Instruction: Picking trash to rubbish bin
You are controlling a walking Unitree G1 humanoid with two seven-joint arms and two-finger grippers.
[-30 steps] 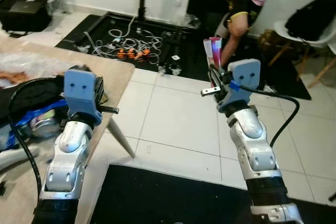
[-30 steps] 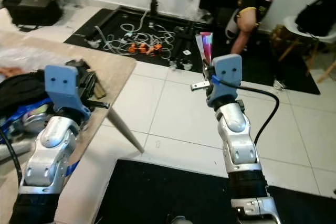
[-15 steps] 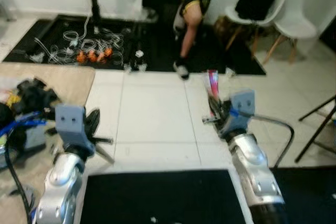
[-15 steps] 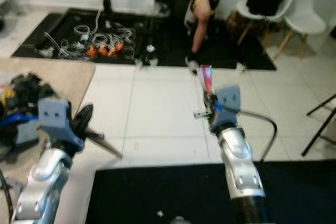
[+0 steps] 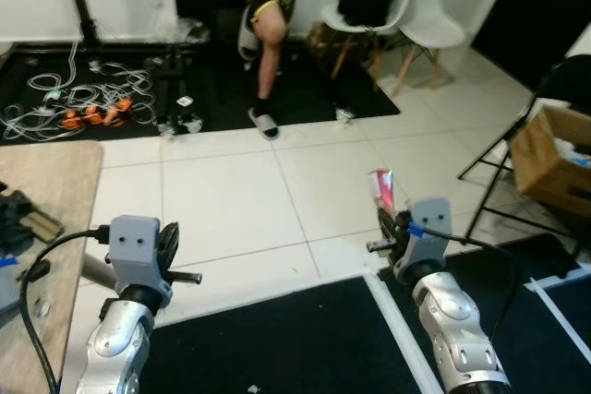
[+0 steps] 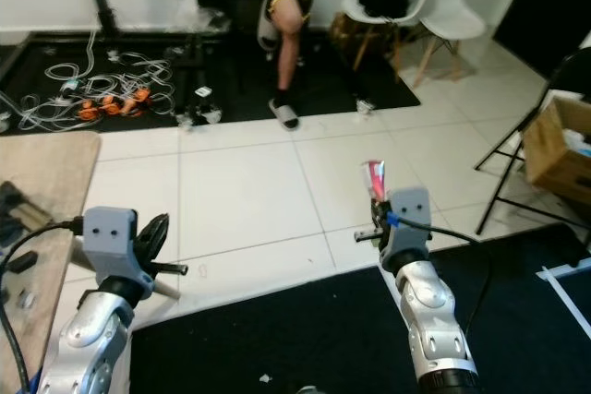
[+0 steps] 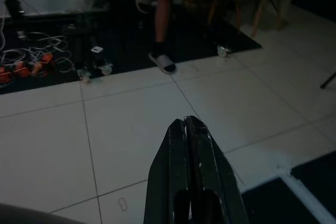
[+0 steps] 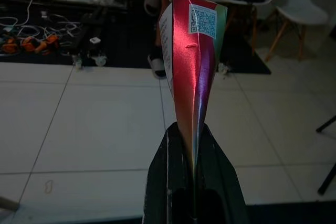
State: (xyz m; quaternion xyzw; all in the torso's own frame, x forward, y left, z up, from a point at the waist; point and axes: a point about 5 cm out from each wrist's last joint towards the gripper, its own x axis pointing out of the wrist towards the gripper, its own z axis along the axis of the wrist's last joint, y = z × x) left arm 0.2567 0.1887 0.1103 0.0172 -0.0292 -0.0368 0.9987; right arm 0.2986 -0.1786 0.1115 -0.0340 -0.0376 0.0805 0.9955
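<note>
Right gripper (image 8: 191, 145): it is clenching the lower end of a shiny red wrapper (image 8: 191, 61), with both black fingers pressed on the foil; it is being held up in front of the robot, above the white tiled floor (image 5: 231, 200)
Red wrapper: it is standing upright out of the right gripper and is getting wider toward its top, where a white label with a small square code is showing; in the head views it is rising just above the blue-grey wrist block of the right arm (image 5: 443, 292)
Left gripper (image 7: 185, 127): its two black fingers are lying tight together with nothing between them; it is pointing forward over the white tiles
Left arm (image 5: 120, 339): it is being held out at the left side, just beside the near edge of a wooden tabletop (image 5: 46, 191)
Wooden tabletop: dark objects are lying at its left part; I cannot tell what they are
Black mat (image 5: 268, 339): it is covering the floor directly under both arms, with a white line along its right edge
Person (image 5: 263, 6): one is standing at the far side of the room, one bare leg in a slipper at the edge of the tiles
White chairs (image 5: 397, 6): two are standing to the right of the person, a black bag lying on one
Cardboard box (image 5: 549, 159): it is sitting at the far right, near a black folding chair
Cables (image 5: 65, 103): a white and orange heap is lying on a dark mat at the far left
</note>
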